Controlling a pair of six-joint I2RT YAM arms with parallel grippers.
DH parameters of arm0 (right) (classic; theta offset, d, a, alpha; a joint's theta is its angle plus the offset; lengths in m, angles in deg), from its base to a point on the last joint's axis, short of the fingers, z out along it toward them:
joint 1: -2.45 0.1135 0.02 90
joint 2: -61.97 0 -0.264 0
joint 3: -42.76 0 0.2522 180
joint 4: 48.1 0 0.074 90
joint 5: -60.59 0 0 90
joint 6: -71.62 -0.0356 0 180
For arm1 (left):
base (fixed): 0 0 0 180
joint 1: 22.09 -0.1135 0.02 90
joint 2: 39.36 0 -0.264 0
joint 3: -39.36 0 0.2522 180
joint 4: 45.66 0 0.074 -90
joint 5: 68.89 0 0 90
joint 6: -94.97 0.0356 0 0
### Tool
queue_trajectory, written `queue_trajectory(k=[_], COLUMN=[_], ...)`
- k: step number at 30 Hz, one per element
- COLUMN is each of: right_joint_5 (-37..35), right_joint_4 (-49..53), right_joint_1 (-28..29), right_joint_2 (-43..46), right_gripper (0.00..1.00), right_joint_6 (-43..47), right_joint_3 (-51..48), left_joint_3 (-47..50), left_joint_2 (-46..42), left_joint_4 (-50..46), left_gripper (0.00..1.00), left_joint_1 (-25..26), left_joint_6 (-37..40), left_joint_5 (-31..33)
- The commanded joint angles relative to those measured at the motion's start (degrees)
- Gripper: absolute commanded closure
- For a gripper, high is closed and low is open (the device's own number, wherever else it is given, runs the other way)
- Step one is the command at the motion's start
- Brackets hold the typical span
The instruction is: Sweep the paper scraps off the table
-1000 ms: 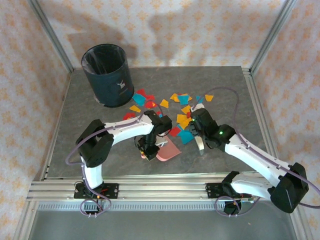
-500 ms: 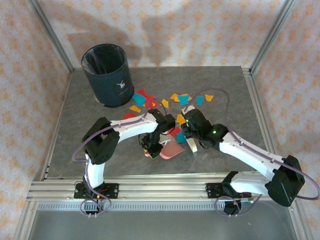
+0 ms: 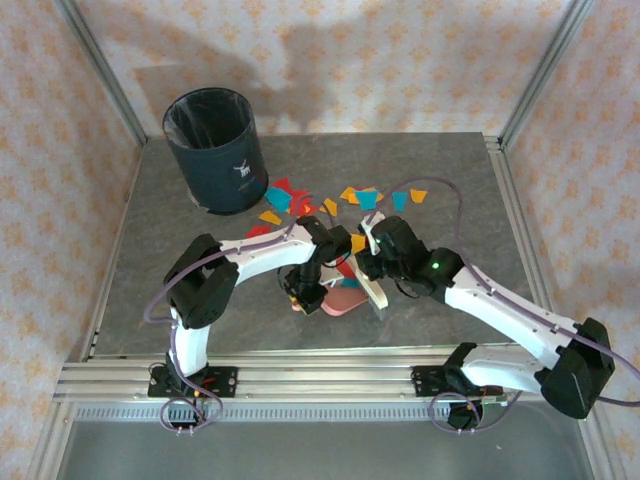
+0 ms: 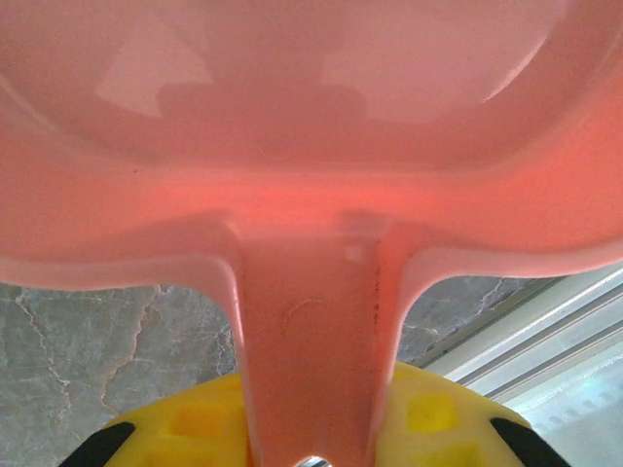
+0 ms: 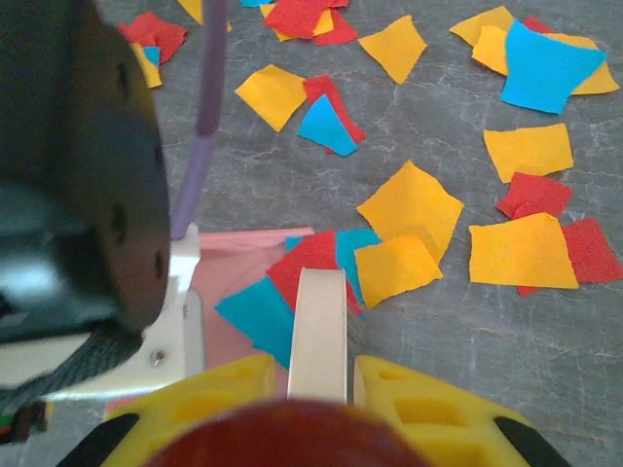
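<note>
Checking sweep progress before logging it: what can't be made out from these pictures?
Top view: the left arm and right arm cover part of the dustpan and any paper scraps under them.
Left wrist view: the dustpan's contents, its pink wall too close to the lens.
Right wrist view: the cream tool's handle, inside the right pincer.

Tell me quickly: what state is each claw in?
Left claw: shut on the dustpan handle.
Right claw: shut on a cream tool.
</note>
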Motion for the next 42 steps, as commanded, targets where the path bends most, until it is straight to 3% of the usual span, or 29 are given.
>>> queue_trajectory(k=[1, 13, 19, 22, 30, 42], right_joint_5=[-0.4, -11.0, -21.9, -23.9, -21.8, -16.2], right_joint_4=[3.6, 4.4, -0.8, -4.6, -11.6, -13.4], right_joint_1=[0.4, 0.4, 0.3, 0.2, -2.4, -5.8], right_joint_2=[2.5, 7.2, 6.2, 4.5, -1.8, -12.6], right_gripper=[1.00, 1.00, 1.00, 1.00, 1.00, 1.00], right_joint_6=[0.8, 0.6, -1.6, -1.4, 1.7, 5.5], right_joint_3=[2.1, 1.8, 1.0, 1.0, 2.7, 8.4], left_joint_3=[0.8, 4.1, 3.9, 3.8, 3.7, 3.3], left_joint_2=[-0.8, -3.4, -3.4, -3.1, -2.9, -2.6], left_joint_4=[0.2, 1.4, 1.6, 1.5, 1.6, 2.1], left_gripper=[1.00, 1.00, 1.00, 1.00, 1.00, 1.00], left_joint_1=[-1.1, -2.8, -3.1, -3.3, -3.3, -3.4], left_joint_6=[-1.4, -1.6, -1.1, -0.6, 0.1, 0.2], left_joint_5=[1.9, 2.6, 2.4, 2.1, 1.4, 1.2])
